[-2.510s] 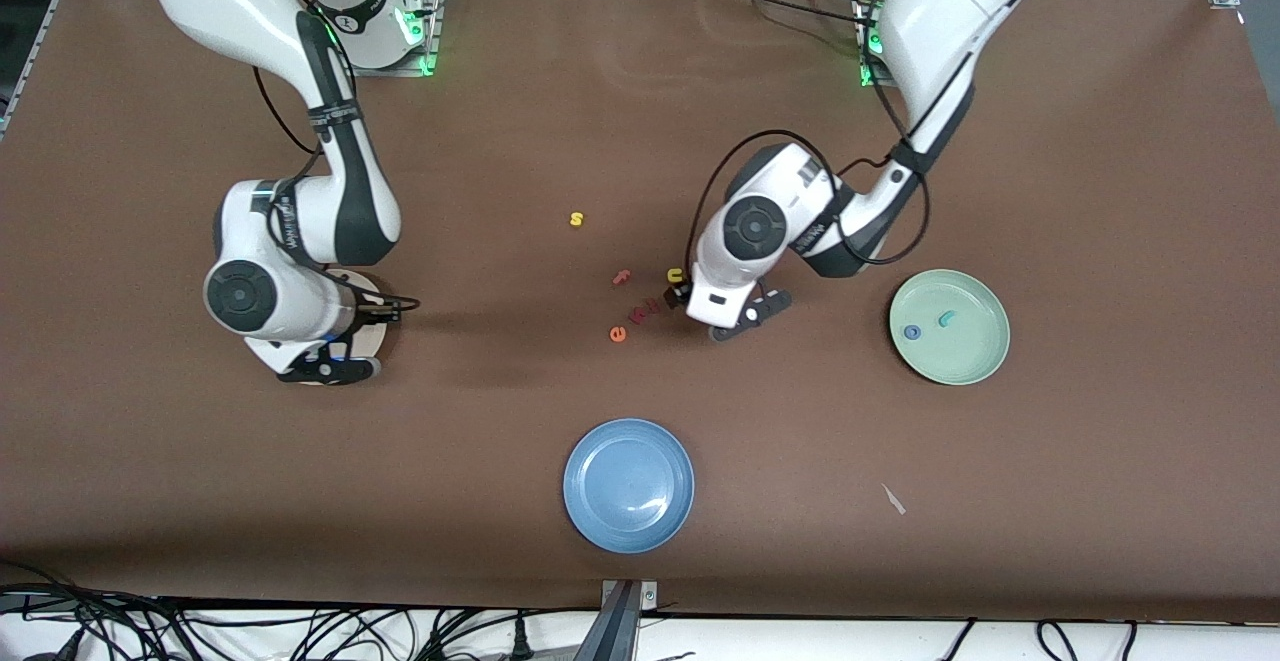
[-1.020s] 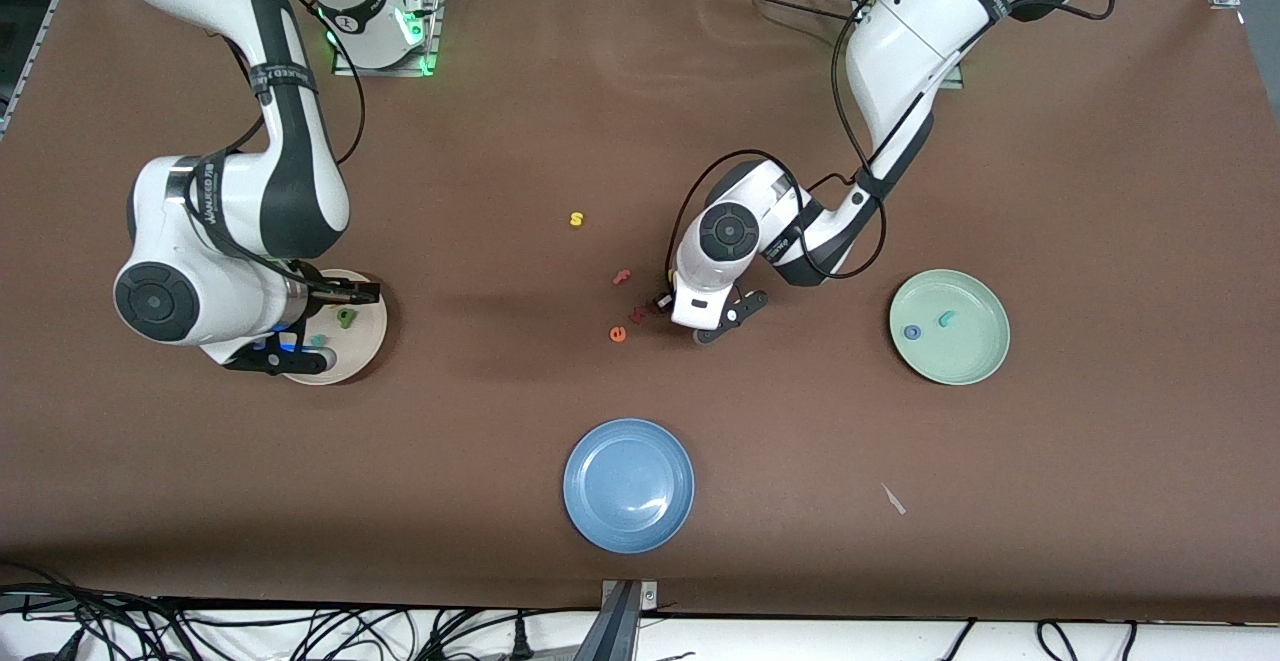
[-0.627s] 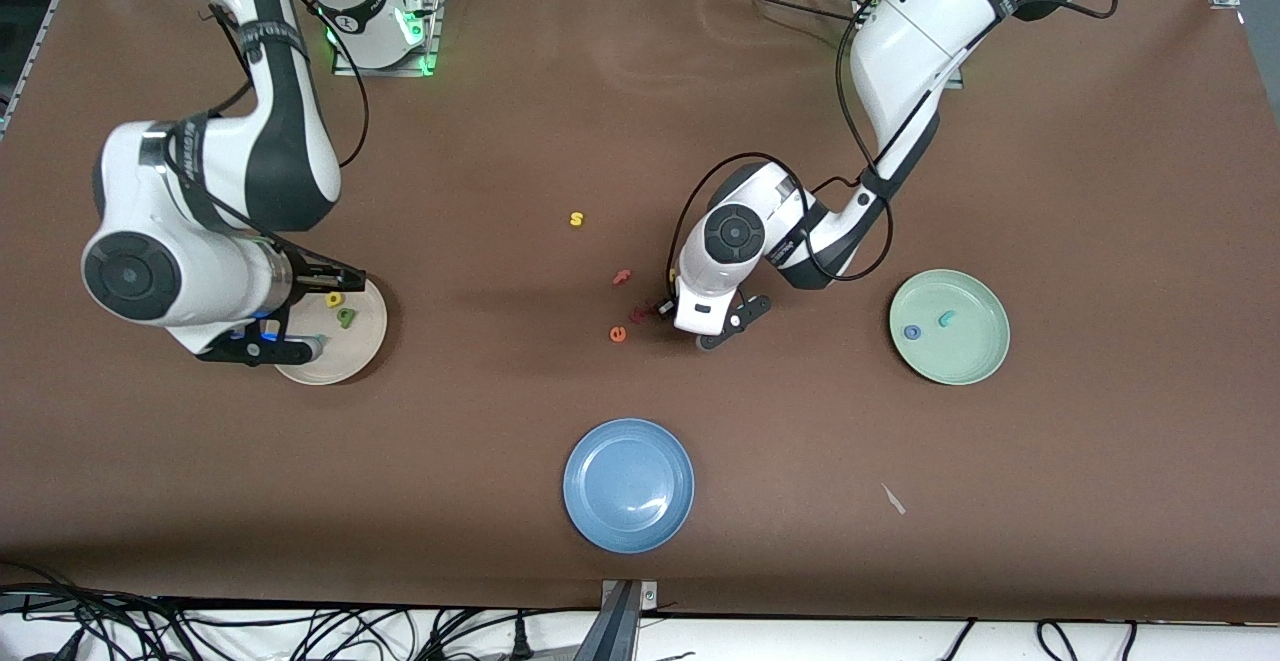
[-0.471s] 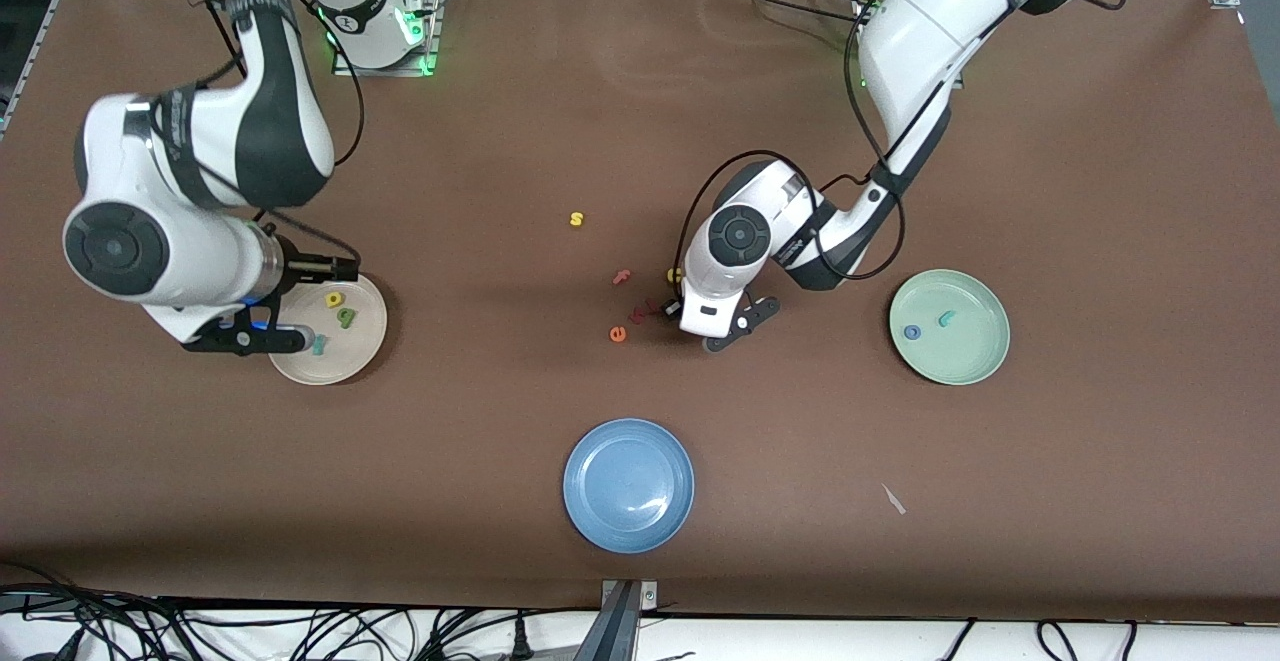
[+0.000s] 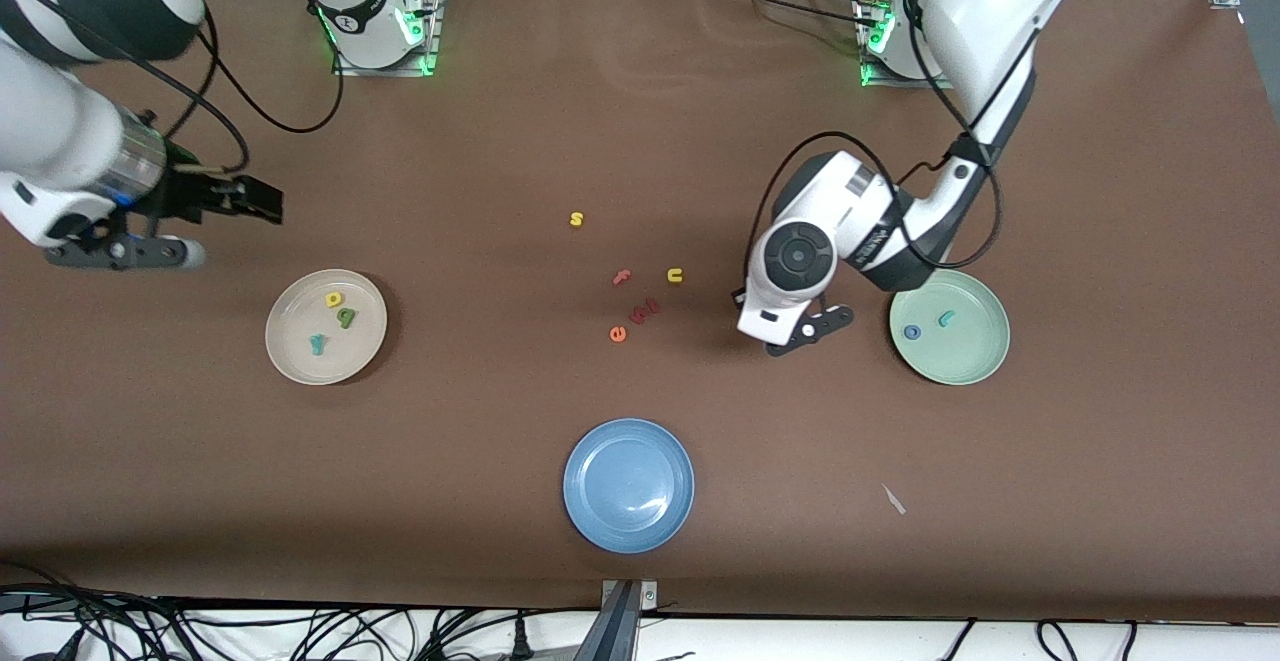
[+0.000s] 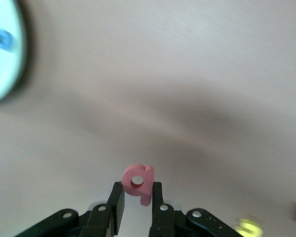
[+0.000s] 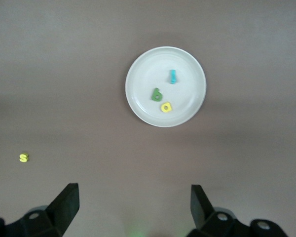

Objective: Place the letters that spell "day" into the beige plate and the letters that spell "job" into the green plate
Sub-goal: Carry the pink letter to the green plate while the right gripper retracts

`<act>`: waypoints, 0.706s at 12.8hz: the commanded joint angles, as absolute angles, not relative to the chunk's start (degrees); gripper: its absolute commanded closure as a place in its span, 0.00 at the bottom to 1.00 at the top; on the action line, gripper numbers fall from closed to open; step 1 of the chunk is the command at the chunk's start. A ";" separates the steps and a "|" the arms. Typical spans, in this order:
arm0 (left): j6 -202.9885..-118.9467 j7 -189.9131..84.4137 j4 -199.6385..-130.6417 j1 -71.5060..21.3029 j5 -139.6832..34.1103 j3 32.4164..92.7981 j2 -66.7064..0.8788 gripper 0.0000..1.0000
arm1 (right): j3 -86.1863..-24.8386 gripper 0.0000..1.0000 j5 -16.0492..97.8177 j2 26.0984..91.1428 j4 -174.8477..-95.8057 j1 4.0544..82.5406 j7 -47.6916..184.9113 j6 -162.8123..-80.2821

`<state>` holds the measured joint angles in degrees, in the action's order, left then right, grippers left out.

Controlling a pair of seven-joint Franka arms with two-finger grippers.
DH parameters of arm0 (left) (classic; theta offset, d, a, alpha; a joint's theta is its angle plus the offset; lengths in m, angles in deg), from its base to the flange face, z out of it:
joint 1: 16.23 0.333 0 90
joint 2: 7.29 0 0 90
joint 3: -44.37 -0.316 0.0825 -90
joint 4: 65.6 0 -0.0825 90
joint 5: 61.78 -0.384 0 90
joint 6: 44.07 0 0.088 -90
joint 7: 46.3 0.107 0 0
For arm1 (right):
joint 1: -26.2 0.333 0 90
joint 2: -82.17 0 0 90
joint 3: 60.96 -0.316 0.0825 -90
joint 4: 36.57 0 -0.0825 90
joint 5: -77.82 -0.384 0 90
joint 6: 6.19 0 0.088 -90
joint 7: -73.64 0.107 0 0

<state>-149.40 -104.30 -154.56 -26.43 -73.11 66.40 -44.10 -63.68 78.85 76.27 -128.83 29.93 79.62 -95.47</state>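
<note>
Pinkish-red "b" (image 6: 138, 181) pinched between the fingers of the left end effector (image 6: 137, 202), up in the air over bare table (image 5: 1100, 461) just beside the green plate (image 5: 975, 366), with the blue "o" (image 5: 912, 332) and teal "j" (image 5: 945, 318) already in it. Best carried on over the plate's bare middle, lowered close and only then let go, to avoid a bounce over the rim. Right end effector (image 7: 133, 207) spread wide and empty, moving up and away from the beige plate (image 7: 138, 106), the green "d" (image 7: 157, 95), yellow "a" (image 7: 166, 106) and teal "y" (image 7: 173, 76) lying inside.

The brown table (image 5: 500, 121) carries the beige plate (image 5: 287, 361) toward the right arm's end; the green plate (image 5: 975, 366) toward the left arm's end; a blue plate (image 5: 628, 486) nearest the front camera; between them lie a yellow "s" (image 5: 576, 219), yellow "u" (image 5: 675, 275), pink "f" (image 5: 622, 278), orange "e" (image 5: 618, 334).
</note>
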 commanded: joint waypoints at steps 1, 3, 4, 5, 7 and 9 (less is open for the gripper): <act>-144.81 -95.38 -157.10 -22.39 -74.26 66.69 -39.91 1.00 | -67.29 0.00 81.06 79.53 -131.23 26.29 78.39 -94.69; -141.73 -87.65 -157.62 -17.57 -74.35 66.69 -39.81 1.00 | -67.29 0.00 80.98 79.88 -130.70 26.11 78.48 -95.31; -141.71 -84.13 -158.50 -15.37 -74.35 66.78 -39.55 1.00 | -67.20 0.00 81.24 80.76 -130.79 26.11 78.74 -95.40; -141.98 -82.35 -159.29 -13.87 -74.35 66.69 -39.81 1.00 | -67.11 0.00 80.98 81.20 -130.70 26.11 78.22 -94.79; -143.38 -75.00 -160.69 -8.69 -75.40 66.78 -40.25 1.00 | -65.89 0.00 80.28 81.73 -130.61 26.11 77.60 -94.70; -146.53 -68.82 -162.89 -5.78 -75.58 66.78 -40.25 1.00 | -64.83 0.00 79.49 81.73 -130.61 26.02 74.71 -94.78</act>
